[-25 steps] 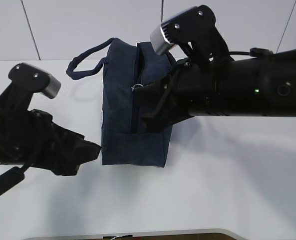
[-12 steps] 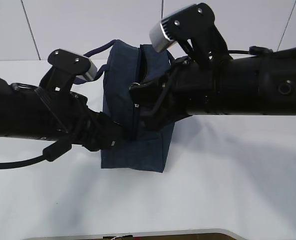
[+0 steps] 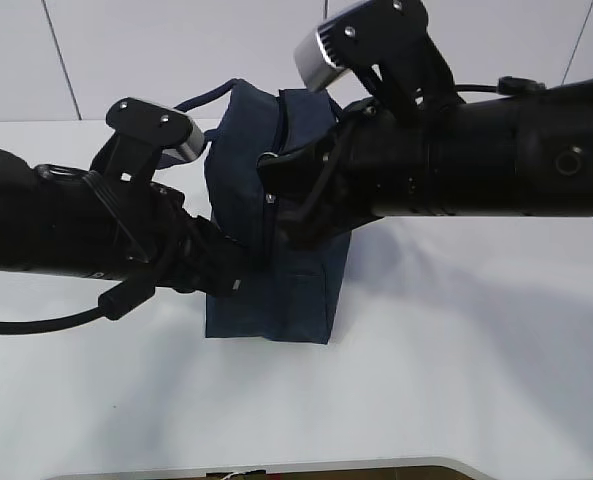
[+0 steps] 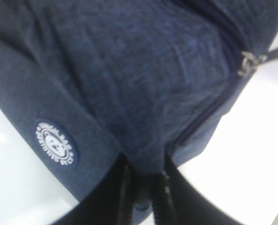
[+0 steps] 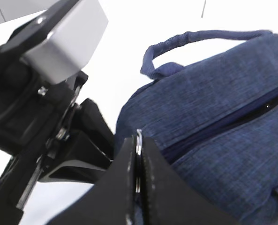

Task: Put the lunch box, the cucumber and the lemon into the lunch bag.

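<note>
On the left of the white bench [image 3: 456, 380], the left gripper [image 4: 143, 187] pressed into the lower left side of the lunch bag [image 3: 276, 300], jaws nearly together with a fold of navy fabric pinched between them. A round white logo patch [image 4: 56, 143] sat on the bag just left of that pinch. The bag stood upright mid-bench, zipper [image 3: 268, 235] running down its near face, closed only below the pull, one strap handle [image 5: 199, 42] arching off its far top. From the right, the right gripper [image 5: 138, 164] reached across, jaws clamped tight on the metal ring pull [image 5: 139, 140]. Lunch box, cucumber, lemon: not visible.
</note>
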Motion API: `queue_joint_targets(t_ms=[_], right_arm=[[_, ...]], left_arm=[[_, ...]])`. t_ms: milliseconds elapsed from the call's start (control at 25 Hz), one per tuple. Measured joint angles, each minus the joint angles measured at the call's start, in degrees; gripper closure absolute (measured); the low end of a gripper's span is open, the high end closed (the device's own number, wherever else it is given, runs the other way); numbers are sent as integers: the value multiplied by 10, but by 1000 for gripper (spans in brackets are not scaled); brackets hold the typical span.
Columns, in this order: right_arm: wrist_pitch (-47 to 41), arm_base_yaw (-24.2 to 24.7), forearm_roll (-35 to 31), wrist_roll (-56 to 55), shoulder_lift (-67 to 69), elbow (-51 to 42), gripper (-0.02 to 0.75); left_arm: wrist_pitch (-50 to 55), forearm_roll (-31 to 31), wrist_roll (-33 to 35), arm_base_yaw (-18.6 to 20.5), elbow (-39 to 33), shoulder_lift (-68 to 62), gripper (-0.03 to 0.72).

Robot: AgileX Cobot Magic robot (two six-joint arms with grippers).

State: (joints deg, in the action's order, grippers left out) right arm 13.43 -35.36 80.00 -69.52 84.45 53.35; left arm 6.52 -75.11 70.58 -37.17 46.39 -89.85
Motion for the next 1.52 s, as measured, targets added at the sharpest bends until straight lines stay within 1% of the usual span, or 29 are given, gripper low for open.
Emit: queue_joint_targets(t_ms=[80,200,560,880,1520], right_arm=[[-3,0,5,0,0,1,733],[-3,0,10,0,0,1,733],[-23,0,31,-1,0,23,733],[-48,0,52,-2,0,36,733],[-75,0,90,-3,56,116,733]], left_arm=[[6,0,0,0,0,0,668],[13,0,0,0,0,-1,687],[18,1,1,0,-19,-1,691],[29,6,1,0,-21,-1,692],[37,12,1,0,-34,21,692]])
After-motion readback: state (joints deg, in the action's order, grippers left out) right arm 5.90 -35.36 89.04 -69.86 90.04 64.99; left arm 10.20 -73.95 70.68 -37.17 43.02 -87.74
